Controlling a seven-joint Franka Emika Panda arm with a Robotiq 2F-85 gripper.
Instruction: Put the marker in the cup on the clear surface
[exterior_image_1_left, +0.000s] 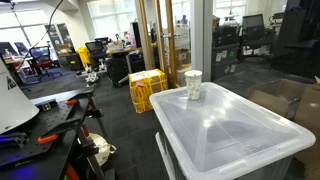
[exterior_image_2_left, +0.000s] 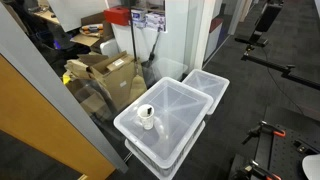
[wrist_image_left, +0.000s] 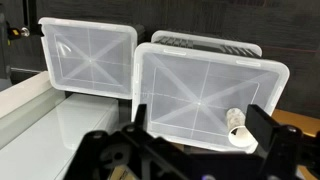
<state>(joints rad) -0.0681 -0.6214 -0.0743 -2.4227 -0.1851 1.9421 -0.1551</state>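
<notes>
Cup (wrist_image_left: 236, 125) atop clear surface (wrist_image_left: 190, 85), apart frm pincer (wrist_image_left: 200, 128)

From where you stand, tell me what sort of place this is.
Likely an office or lab workspace: office chairs at the back, a glass partition, and cardboard boxes beside stacked storage bins.

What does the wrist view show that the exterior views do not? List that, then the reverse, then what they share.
Only the wrist view: the black pincer, open, low in the picture.
Only the exterior views: yellow plastic crates on the floor in an exterior view, and brown cardboard boxes in an exterior view.
Shared: the small whitish paper cup, which sits near a corner of the large translucent rectangular bin lid.
</notes>
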